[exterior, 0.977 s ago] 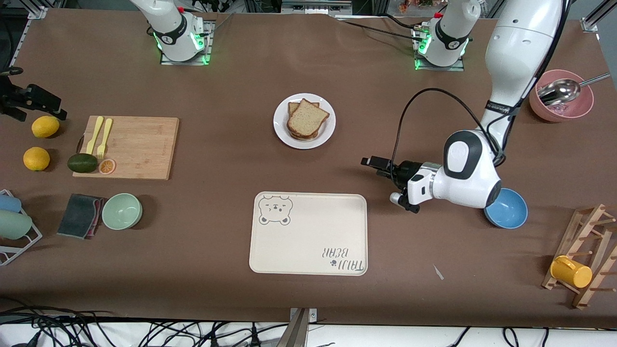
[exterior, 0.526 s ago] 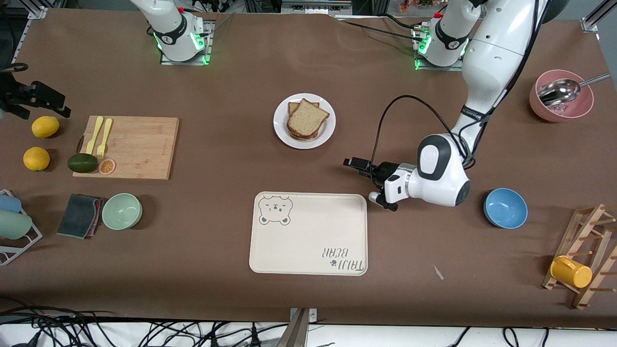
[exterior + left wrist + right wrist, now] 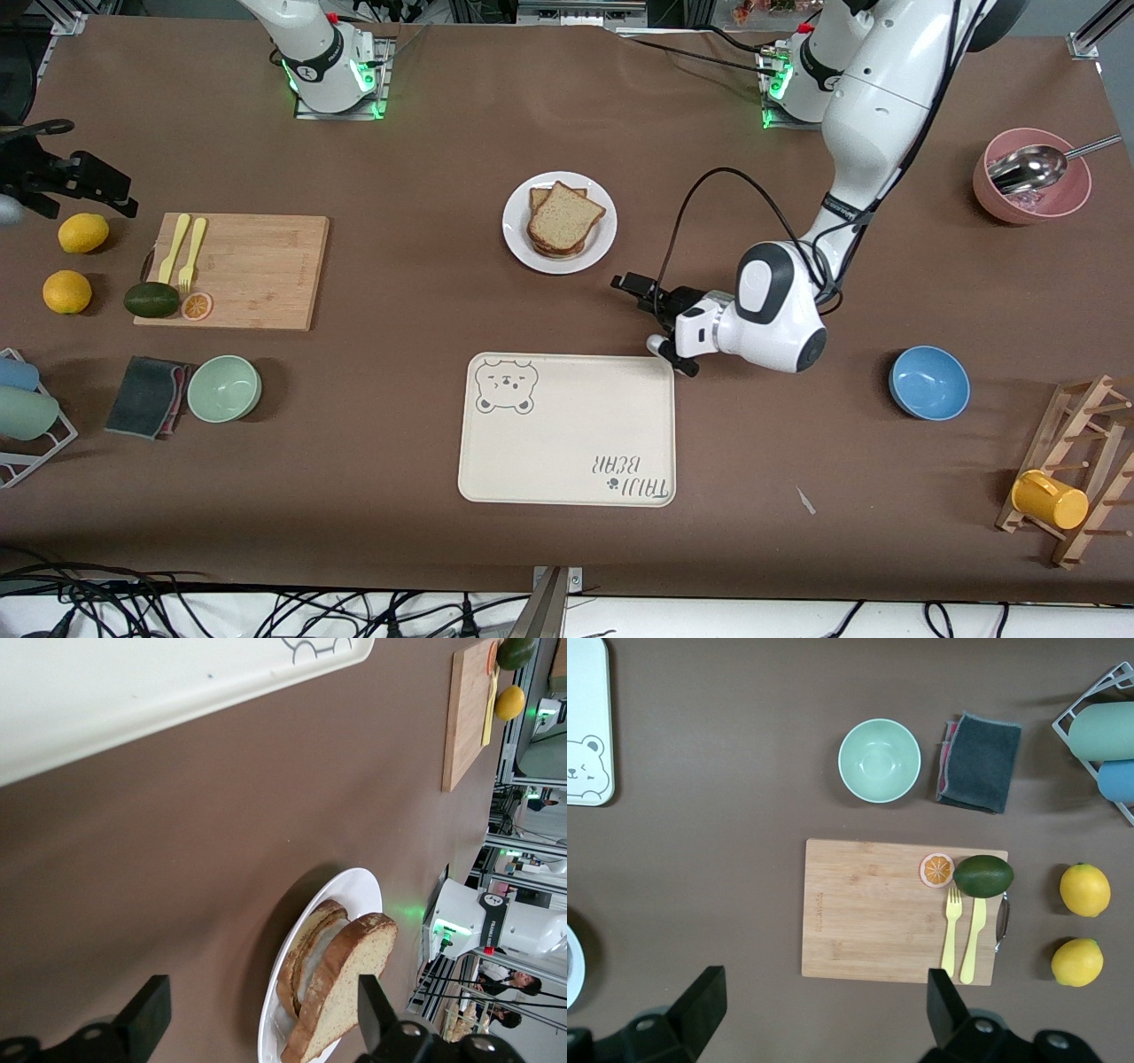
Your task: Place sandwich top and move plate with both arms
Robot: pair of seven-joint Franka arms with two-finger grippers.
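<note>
The white plate (image 3: 518, 244) stands mid-table with a stacked sandwich on it. The sandwich top (image 3: 567, 215), a speckled brown slice, lies tilted on the stack. In the left wrist view the plate (image 3: 354, 895) and the sandwich top (image 3: 350, 979) show edge-on ahead of the fingers, with something white between the lower slices. My left gripper (image 3: 640, 306) (image 3: 261, 992) is open and empty, low over bare table between plate and tray corner, pointing at the plate. My right gripper (image 3: 66, 182) (image 3: 822, 983) hangs open and empty, high over the table beside the cutting board.
The cream bear-print tray (image 3: 567, 430) lies nearer the camera than the plate. The cutting board (image 3: 244, 270) carries a fork, a knife, an avocado and an orange slice, with lemons beside it. A green bowl (image 3: 224, 388), blue bowl (image 3: 929, 383), pink bowl (image 3: 1032, 186) and cup rack (image 3: 1076, 461) stand around.
My left arm has swung from over the blue bowl toward the plate, bringing its gripper close to the plate's edge. The right gripper has barely shifted.
</note>
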